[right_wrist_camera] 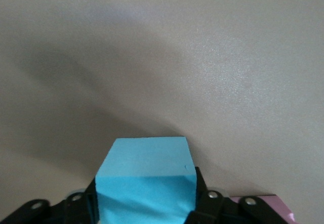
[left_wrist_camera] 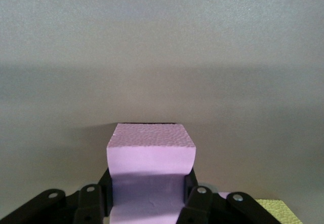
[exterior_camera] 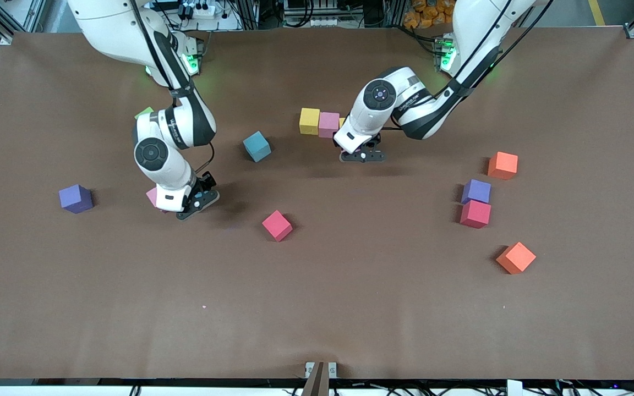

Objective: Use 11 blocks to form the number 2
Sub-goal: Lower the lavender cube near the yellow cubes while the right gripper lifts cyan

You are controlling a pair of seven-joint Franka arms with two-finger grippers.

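Your left gripper (exterior_camera: 362, 157) was down just beside the short row at the middle of the table (exterior_camera: 350, 308). Its fingers were clamped hard on the held pink cube (left_wrist_camera: 151, 153), squeezing its sides in. The row was a yellow cube (exterior_camera: 309, 121) touching the row pink cube (exterior_camera: 328, 124). The left arm covered what came next in that row; only a yellow sliver (exterior_camera: 342, 122) showed there.

Your right gripper (exterior_camera: 196, 202) sat low toward the right arm's end. Its fingers were pressed against both sides of the held blue cube (right_wrist_camera: 144, 176). The arm hid that cube from the front camera. The loose pink cube (exterior_camera: 153, 196) lay just beside that gripper, crowding it.

Around you, a teal cube (exterior_camera: 256, 146) sat tilted between the two grippers. A red cube (exterior_camera: 277, 225) lay nearer the camera than that one, in open space. The lone purple cube (exterior_camera: 76, 198) sat well apart at the right arm's end. A green cube (exterior_camera: 144, 113) peeked out from under the right arm.

Toward the left arm's end, the second purple cube (exterior_camera: 476, 191) touched the second red cube (exterior_camera: 475, 214), which lay nearer the camera. The upper orange cube (exterior_camera: 502, 165) sat near them, farther from the camera. The lower orange cube (exterior_camera: 516, 257) lay turned, nearest the camera of that group.
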